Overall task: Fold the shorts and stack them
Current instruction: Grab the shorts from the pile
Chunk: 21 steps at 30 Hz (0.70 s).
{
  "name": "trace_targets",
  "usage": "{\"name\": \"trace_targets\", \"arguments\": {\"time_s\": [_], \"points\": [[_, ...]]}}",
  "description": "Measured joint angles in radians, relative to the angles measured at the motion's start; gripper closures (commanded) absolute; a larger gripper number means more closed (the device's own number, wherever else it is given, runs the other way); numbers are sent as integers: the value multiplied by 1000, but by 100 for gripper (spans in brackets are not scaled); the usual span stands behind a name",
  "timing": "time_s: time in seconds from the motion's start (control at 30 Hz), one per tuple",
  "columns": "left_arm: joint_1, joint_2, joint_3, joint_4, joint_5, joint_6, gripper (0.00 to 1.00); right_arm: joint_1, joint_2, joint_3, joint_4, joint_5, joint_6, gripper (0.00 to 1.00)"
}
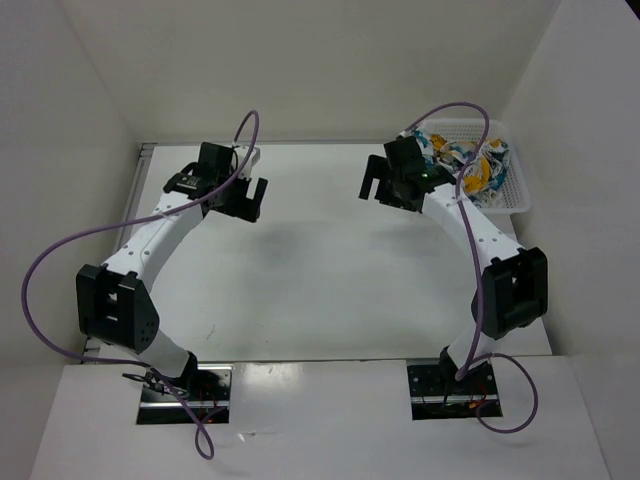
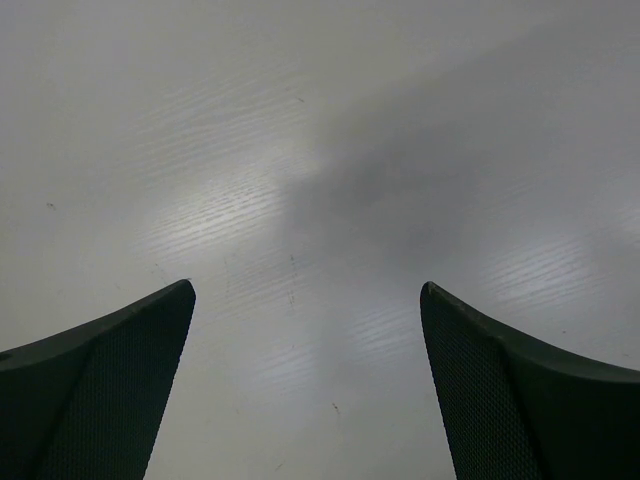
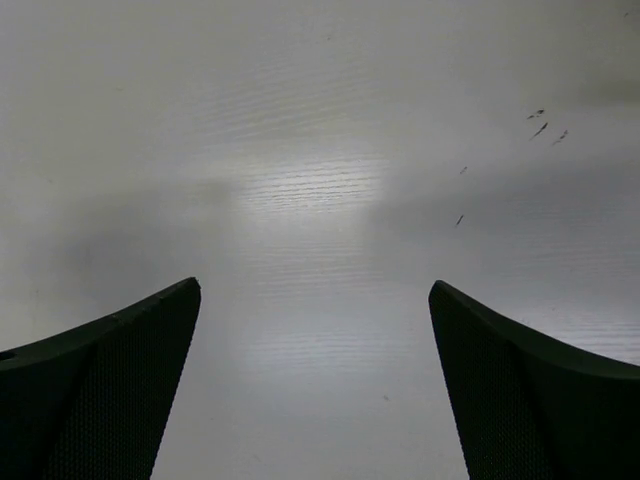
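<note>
The shorts [image 1: 472,165], white with yellow-orange and teal splashes, lie crumpled in the white mesh basket [image 1: 517,197] at the back right of the table. My right gripper [image 1: 375,180] is open and empty, hanging over the bare table just left of the basket. My left gripper [image 1: 250,197] is open and empty over the bare table at the back left. In the left wrist view the fingers [image 2: 110,390] frame only bare table. In the right wrist view the fingers [image 3: 530,400] also frame only bare table.
White walls close in the table at the back and both sides. A purple cable loops over each arm. A few small dark specks [image 3: 545,125] mark the tabletop under the right gripper.
</note>
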Motion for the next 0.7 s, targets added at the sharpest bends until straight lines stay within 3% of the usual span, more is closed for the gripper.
{"name": "trace_targets", "arguments": {"time_s": [0.23, 0.53, 0.6, 0.7], "points": [[0, 0, -3, 0, 17, 0, 0, -4, -109, -64, 1, 87, -3, 0], [0, -1, -17, 11, 31, 0, 0, -14, -172, -84, -2, 360, -25, 0], [0, -1, -17, 12, 40, 0, 0, -53, -171, -81, -5, 352, -22, 0], [0, -1, -17, 13, 51, 0, 0, -207, -156, -62, 5, 259, 3, 0]]}}
